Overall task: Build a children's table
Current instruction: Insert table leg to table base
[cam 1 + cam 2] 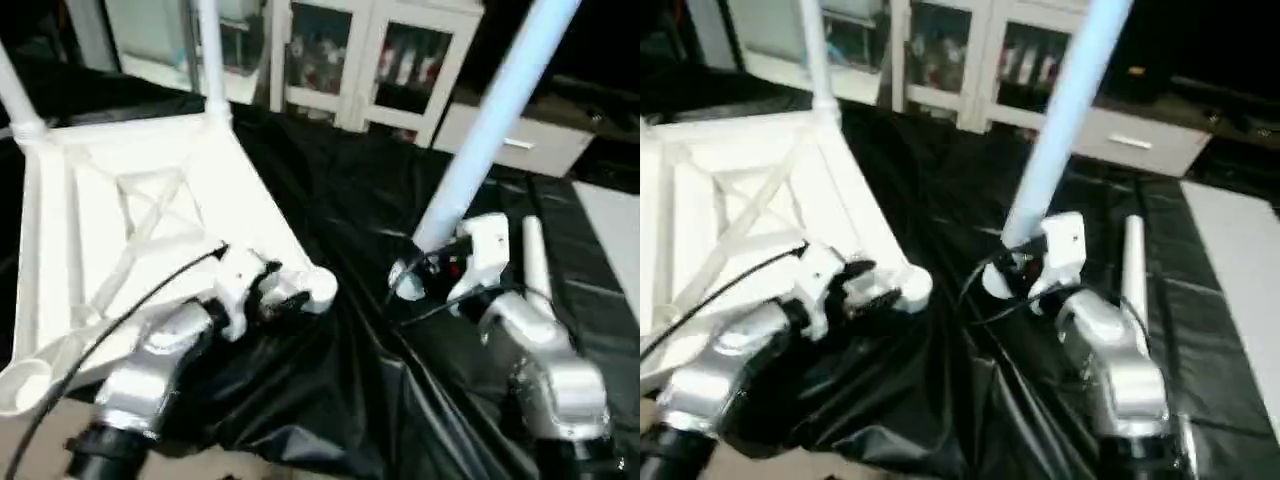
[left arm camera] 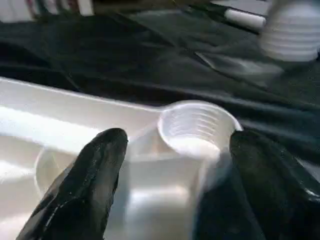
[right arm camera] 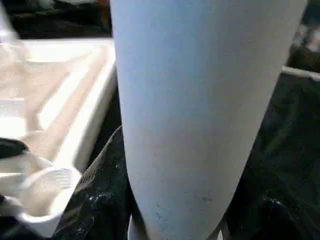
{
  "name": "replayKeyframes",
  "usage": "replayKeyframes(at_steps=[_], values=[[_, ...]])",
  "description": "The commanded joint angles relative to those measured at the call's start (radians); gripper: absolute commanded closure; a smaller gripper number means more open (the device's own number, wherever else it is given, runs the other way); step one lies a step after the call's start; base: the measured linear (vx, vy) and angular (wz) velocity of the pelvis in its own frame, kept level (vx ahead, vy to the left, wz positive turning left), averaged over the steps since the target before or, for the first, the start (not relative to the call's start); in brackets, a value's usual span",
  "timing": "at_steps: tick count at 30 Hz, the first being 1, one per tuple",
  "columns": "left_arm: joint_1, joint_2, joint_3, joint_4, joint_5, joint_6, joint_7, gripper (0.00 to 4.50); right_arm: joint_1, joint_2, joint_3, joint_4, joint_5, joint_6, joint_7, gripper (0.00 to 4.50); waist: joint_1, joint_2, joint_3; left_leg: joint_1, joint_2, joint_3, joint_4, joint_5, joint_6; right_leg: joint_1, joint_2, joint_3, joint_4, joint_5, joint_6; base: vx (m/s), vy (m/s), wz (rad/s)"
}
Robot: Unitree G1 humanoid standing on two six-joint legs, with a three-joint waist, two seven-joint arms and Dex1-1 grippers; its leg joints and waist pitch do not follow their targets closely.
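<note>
Tabletop (image 1: 150,220) upside down at left part of black cover (image 1: 340,200), two legs already upright in far sockets. Left gripper (image 2: 172,165) spread around near corner socket (image 2: 197,127), probably steadying it. Right gripper (image 1: 440,275) pinching leg (image 1: 495,115), thick end down, ready for socket. Spare leg (image 1: 535,265) lies beside.

Pouring down bright from above, bleaching the white table underside (image 1: 150,200) almost blank. Glinting in thin streaks along folds of the black cover (image 1: 340,200) over the tabletop. Flaring off the silver forearms (image 1: 150,370). Pooling as deep shadow in the cover's front creases. Shading softly across the raised leg (image 3: 200,100). Gleaming faintly on the black fingers (image 2: 95,170) of the left hand (image 2: 180,137).
</note>
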Motion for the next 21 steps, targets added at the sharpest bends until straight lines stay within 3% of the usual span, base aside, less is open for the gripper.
replayKeyframes(at_steps=[1, 2, 4, 5, 6, 7, 8, 10, 11, 13, 14, 15, 16, 21], values=[[-0.011, 0.023, -0.013, -0.009, -0.004, 0.051, -0.043, 0.33, -0.014, -0.022, 0.0, 0.01, 0.023, 0.02, 0.045, 2.62, -0.006, 0.026, -0.025, 0.027, 0.094, -0.022, -0.113, -0.386, -0.017, 0.038, -0.086, 0.034, -0.086, -0.402, -0.169, -0.079, -0.014, 0.0], [-0.039, 0.048, -0.03, 0.016, 0.014, 0.084, -0.057, 0.26, -0.028, -0.041, 0.007, 0.034, 0.021, 0.025, 0.065, 2.62, -0.007, 0.01, -0.019, 0.035, 0.094, -0.028, -0.114, -0.47, -0.04, 0.036, -0.093, 0.029, -0.103, -0.566, -0.123, -0.078, -0.018, 0.02], [-0.073, 0.055, -0.044, 0.052, 0.037, 0.101, -0.058, 0.26, -0.045, -0.054, 0.005, 0.058, 0.022, 0.022, 0.081, 2.62, -0.004, 0.022, -0.021, 0.046, 0.095, -0.031, -0.114, -0.497, -0.055, 0.035, -0.102, 0.021, -0.123, -0.661, -0.078, -0.079, -0.021, 0.02], [-0.12, 0.057, -0.053, 0.106, 0.061, 0.127, -0.061, 0.26, -0.06, -0.067, 0.001, 0.078, 0.033, 0.029, 0.106, 2.62, 0.0, 0.027, -0.021, 0.049, 0.094, -0.03, -0.114, -0.479, -0.057, 0.034, -0.102, 0.018, -0.13, -0.658, -0.067, -0.085, -0.025, 0.05], [-0.134, 0.055, -0.054, 0.121, 0.062, 0.129, -0.064, 0.26, -0.063, -0.074, 0.005, 0.08, 0.032, 0.031, 0.117, 2.62, 0.001, 0.025, -0.019, 0.05, 0.095, -0.029, -0.115, -0.477, -0.057, 0.033, -0.101, 0.015, -0.133, -0.66, -0.062, -0.085, -0.025, 0.05], [-0.165, 0.052, -0.055, 0.154, 0.061, 0.133, -0.072, 0.43, -0.069, -0.092, 0.016, 0.08, 0.031, 0.038, 0.146, 2.62, 0.001, 0.041, -0.016, 0.049, 0.094, -0.03, -0.116, -0.481, -0.061, 0.037, -0.102, 0.012, -0.139, -0.659, -0.058, -0.084, -0.011, 0.04], [-0.176, 0.053, -0.059, 0.162, 0.056, 0.142, -0.086, 0.53, -0.069, -0.103, 0.023, 0.076, 0.032, 0.047, 0.161, 2.62, -0.001, 0.041, -0.02, 0.041, 0.098, -0.034, -0.12, -0.467, -0.061, 0.053, -0.106, 0.006, -0.138, -0.636, -0.06, -0.075, 0.012, -0.03], [-0.204, 0.058, -0.071, 0.168, 0.044, 0.175, -0.11, 0.63, -0.072, -0.135, 0.033, 0.064, 0.033, 0.053, 0.197, 2.62, 0.003, 0.05, -0.024, 0.034, 0.102, -0.034, -0.126, -0.416, -0.054, 0.065, -0.112, 0.0, -0.133, -0.578, -0.08, -0.067, 0.017, -0.03], [-0.213, 0.059, -0.073, 0.171, 0.041, 0.183, -0.117, 0.74, -0.074, -0.143, 0.035, 0.061, 0.033, 0.052, 0.206, 2.62, 0.003, 0.045, -0.024, 0.032, 0.103, -0.031, -0.127, -0.386, -0.049, 0.069, -0.115, -0.003, -0.134, -0.553, -0.088, 0.0, 0.0, 0.0], [-0.225, 0.073, -0.09, 0.164, 0.044, 0.214, -0.14, 1.0, -0.074, -0.157, 0.033, 0.055, 0.043, 0.053, 0.226, 2.62, 0.007, 0.046, -0.02, 0.032, 0.104, -0.026, -0.127, -0.363, -0.044, 0.063, -0.12, -0.002, -0.136, -0.555, -0.1, 0.0, 0.0, 0.0], [-0.232, 0.091, -0.1, 0.158, 0.048, 0.237, -0.158, 1.05, -0.077, -0.163, 0.036, 0.056, 0.046, 0.05, 0.24, 2.62, 0.005, 0.057, -0.019, 0.035, 0.104, -0.025, -0.126, -0.381, -0.049, 0.062, -0.12, -0.004, -0.139, -0.568, -0.104, 0.0, 0.0, 0.0], [-0.234, 0.109, -0.11, 0.146, 0.054, 0.256, -0.173, 1.05, -0.08, -0.169, 0.041, 0.059, 0.041, 0.046, 0.248, 2.62, 0.004, 0.053, -0.021, 0.032, 0.104, -0.027, -0.127, -0.374, -0.046, 0.065, -0.12, -0.006, -0.136, -0.563, -0.104, 0.0, 0.0, 0.0], [-0.235, 0.123, -0.118, 0.138, 0.059, 0.265, -0.186, 1.15, -0.084, -0.174, 0.046, 0.063, 0.035, 0.04, 0.253, 2.62, 0.005, 0.067, -0.02, 0.032, 0.106, -0.028, -0.13, -0.388, -0.054, 0.064, -0.117, -0.005, -0.133, -0.542, -0.113, 0.0, 0.0, 0.0], [-0.231, 0.164, -0.156, 0.11, 0.097, 0.283, -0.224, 1.5, -0.105, -0.174, 0.058, 0.076, 0.026, 0.03, 0.267, 2.62, 0.009, 0.064, -0.021, 0.038, 0.106, -0.018, -0.125, -0.344, -0.043, 0.059, -0.12, 0.004, -0.127, -0.503, -0.148, 0.0, 0.0, 0.0]])
